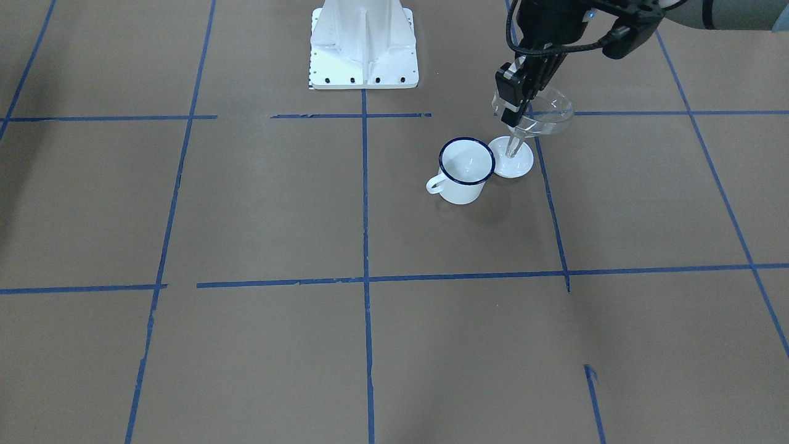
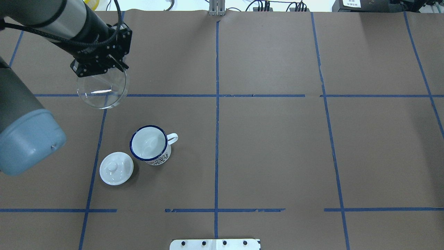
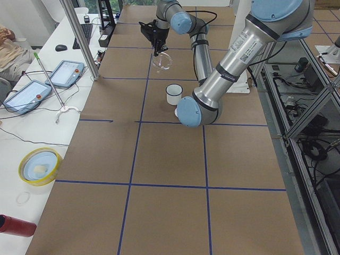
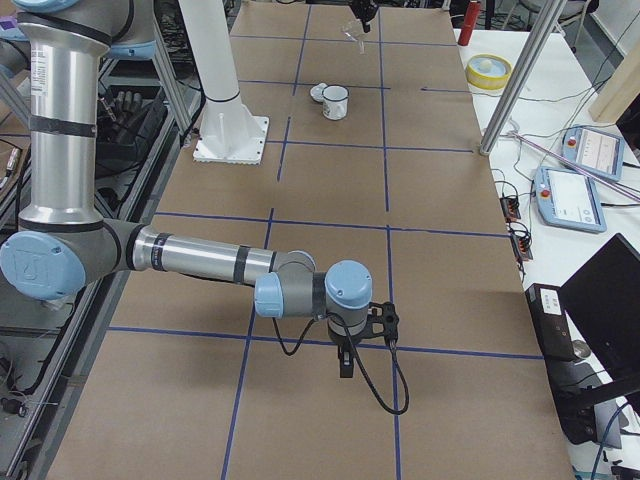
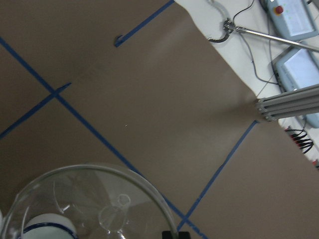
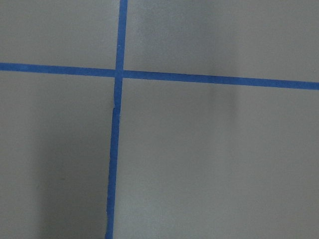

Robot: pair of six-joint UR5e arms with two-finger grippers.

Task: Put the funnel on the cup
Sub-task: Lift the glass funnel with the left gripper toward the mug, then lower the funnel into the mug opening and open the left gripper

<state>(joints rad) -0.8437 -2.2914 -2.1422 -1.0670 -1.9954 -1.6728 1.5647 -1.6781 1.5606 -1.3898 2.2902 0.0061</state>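
Observation:
My left gripper [image 1: 513, 102] is shut on the rim of the clear funnel [image 1: 545, 114] and holds it in the air, stem pointing down. In the overhead view the gripper [image 2: 111, 64] and funnel [image 2: 102, 88] hang beyond the white mug with a blue rim [image 2: 150, 144], apart from it. The mug [image 1: 466, 169] stands upright and empty on the table. The left wrist view shows the funnel's cone [image 5: 89, 204] with the mug's rim [image 5: 47, 226] seen through it. My right gripper [image 4: 345, 360] shows only in the exterior right view, low over the table far from the mug; it is open.
A round white knobbed lid [image 2: 116, 168] lies beside the mug; the funnel's stem overlaps it in the front view. The robot's white base plate [image 1: 363, 46] stands at the table's edge. Blue tape lines [image 2: 216, 104] cross the brown table.

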